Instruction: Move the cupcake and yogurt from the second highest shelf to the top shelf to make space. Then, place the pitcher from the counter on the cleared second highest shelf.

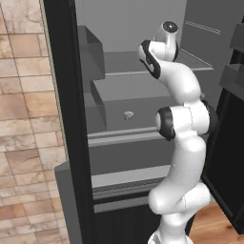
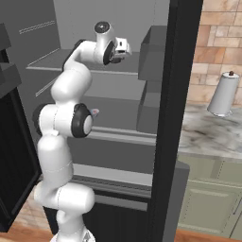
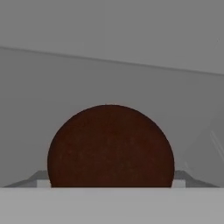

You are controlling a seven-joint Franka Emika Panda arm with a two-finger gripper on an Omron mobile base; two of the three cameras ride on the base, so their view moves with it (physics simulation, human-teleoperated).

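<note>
- Above the top shelf (image 2: 56, 60), deep inside the fridge: gripper (image 3: 110, 186) spread wide around the cupcake (image 3: 110, 146).
- Near the lower shelf's front edge: yogurt (image 1: 128, 115), upright.

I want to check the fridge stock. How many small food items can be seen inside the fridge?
2: the cupcake right at the gripper, up at the top shelf; the yogurt on the shelf below. The arm may hide more.
</note>
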